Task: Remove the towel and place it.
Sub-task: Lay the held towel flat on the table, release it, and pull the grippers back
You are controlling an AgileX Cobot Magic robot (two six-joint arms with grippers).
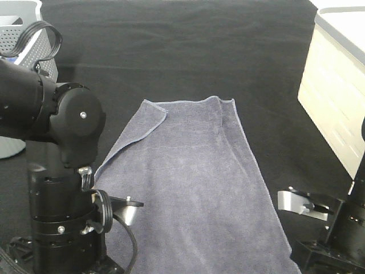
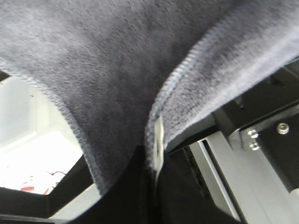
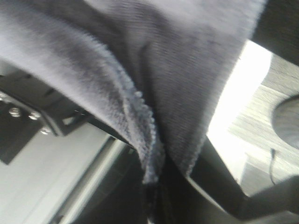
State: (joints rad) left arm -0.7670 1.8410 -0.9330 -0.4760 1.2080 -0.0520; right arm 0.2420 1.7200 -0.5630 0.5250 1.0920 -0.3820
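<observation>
The grey-lavender towel [image 1: 194, 177] lies spread lengthwise on the black table covering [image 1: 188, 51], with its far left corner folded over. Its near end reaches the table's front edge between my two arms. My left gripper [image 1: 130, 210] is at the towel's near left edge, and the left wrist view shows it [image 2: 156, 156] shut on a pinch of the hemmed towel [image 2: 117, 70]. My right gripper [image 1: 302, 205] is by the near right edge. The right wrist view shows it [image 3: 155, 179] shut on a bunched fold of towel [image 3: 140, 56].
A grey perforated basket [image 1: 25, 34] stands at the far left. A white box or cabinet [image 1: 336, 91] stands along the right side. My bulky left arm [image 1: 63, 125] rises over the near left of the table.
</observation>
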